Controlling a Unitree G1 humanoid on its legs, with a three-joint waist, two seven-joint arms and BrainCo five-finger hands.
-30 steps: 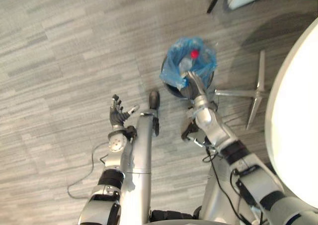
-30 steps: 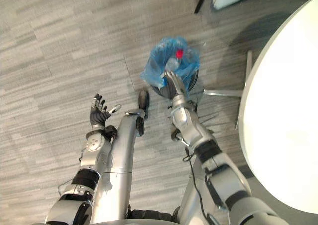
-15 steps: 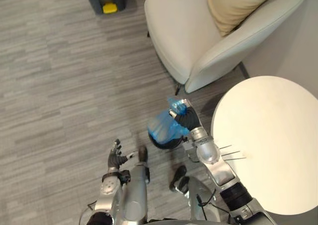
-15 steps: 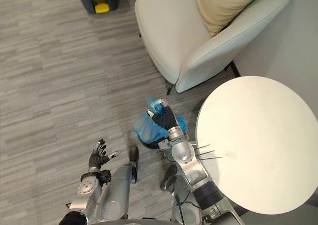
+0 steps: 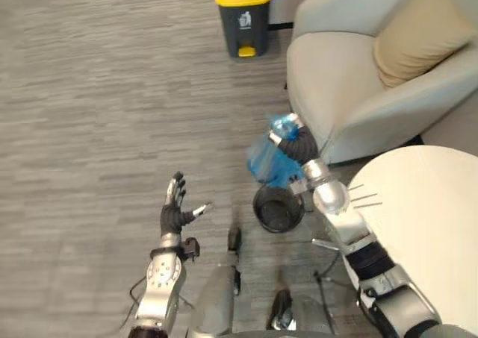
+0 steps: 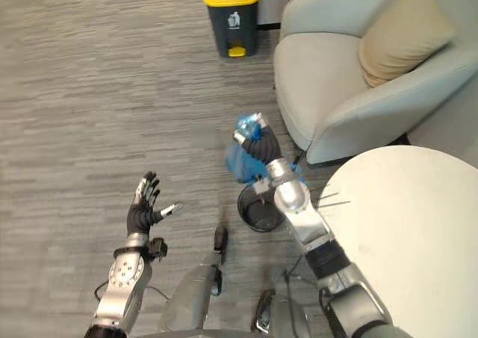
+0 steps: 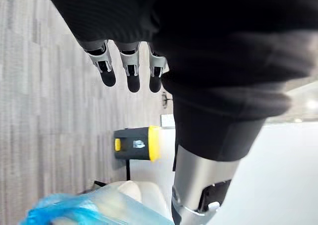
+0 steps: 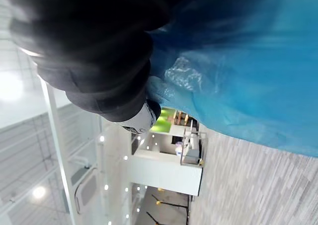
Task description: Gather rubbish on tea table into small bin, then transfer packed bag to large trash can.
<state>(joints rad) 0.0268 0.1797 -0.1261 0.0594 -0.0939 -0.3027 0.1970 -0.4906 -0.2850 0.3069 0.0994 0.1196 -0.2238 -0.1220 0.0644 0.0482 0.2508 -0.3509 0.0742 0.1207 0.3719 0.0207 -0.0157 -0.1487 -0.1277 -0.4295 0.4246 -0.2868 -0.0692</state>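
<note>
Change since half a second ago: the view has swung further up the room, so the can (image 5: 243,13) with its yellow lid now stands well inside the head views. The blue bag (image 5: 266,164), then still sunk in the black bin (image 5: 278,210), now hangs clear of it, above the bin's far rim. The bin stands on the floor (image 5: 89,114) with its mouth dark and unlined.

The right hand (image 5: 297,142) is clenched round the bag's gathered neck, and a tuft of blue plastic sticks out beyond the fist. The left hand (image 5: 173,213) remains raised over the floor, fingers (image 7: 132,71) straight and spread, holding nothing.

The bag hangs between the bin and the armchair (image 5: 343,84), well short of the can.

Limits of view: the right wrist view shows blue plastic (image 8: 248,61) pressed against the dark cover, with the fingers themselves hidden. The bag's contents cannot be made out. The round table (image 5: 426,233), the armchair and its cushion (image 5: 422,32) are cut off at the edges of the head views.
</note>
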